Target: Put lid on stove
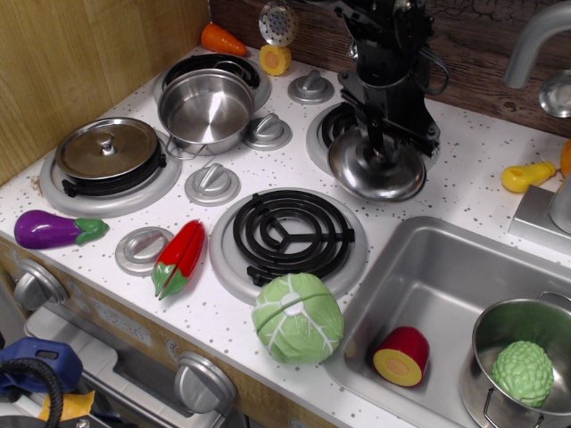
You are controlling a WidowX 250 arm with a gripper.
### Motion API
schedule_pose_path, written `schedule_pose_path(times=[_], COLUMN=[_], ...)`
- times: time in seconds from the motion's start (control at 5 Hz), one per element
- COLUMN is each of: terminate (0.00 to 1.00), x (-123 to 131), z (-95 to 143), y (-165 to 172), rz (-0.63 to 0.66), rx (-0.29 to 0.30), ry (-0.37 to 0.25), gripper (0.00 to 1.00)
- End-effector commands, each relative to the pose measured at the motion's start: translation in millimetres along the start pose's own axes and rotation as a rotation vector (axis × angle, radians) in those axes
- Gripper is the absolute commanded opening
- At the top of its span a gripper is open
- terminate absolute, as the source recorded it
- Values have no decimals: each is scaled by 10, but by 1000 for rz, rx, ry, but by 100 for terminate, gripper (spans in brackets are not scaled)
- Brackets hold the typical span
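Observation:
The shiny steel lid (pixel 376 171) hangs from my gripper (pixel 382 147), which is shut on its centre knob. It is held just above the back right burner (pixel 337 127) of the white speckled stove (pixel 223 308), overlapping that burner's front part. The black arm comes down from the top and hides much of that burner. The front right burner (pixel 287 234) is bare. A duller grey-brown lid (pixel 107 149) sits on the front left burner. A steel pot (pixel 204 109) stands on the back left burner.
A cabbage (pixel 297 317), red pepper (pixel 180 257) and eggplant (pixel 51 229) lie along the stove's front. A carrot (pixel 222 39) and a corn slice (pixel 276 60) lie at the back. The sink (pixel 419 294) on the right holds a pot (pixel 522 366) and a red-and-yellow piece (pixel 401 356).

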State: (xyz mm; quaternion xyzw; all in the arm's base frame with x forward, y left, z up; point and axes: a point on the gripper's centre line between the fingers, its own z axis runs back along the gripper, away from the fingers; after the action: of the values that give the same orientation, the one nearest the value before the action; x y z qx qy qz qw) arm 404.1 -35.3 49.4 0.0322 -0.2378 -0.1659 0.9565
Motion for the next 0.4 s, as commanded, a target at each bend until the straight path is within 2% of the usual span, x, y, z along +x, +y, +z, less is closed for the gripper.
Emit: schedule_pose_path(times=[0.0, 0.2], terminate=[0, 0], x=[192, 233], z=[164, 114], y=[265, 391], rz=[-26, -60], rx=[68, 86], ry=[-129, -163], gripper=[0, 0])
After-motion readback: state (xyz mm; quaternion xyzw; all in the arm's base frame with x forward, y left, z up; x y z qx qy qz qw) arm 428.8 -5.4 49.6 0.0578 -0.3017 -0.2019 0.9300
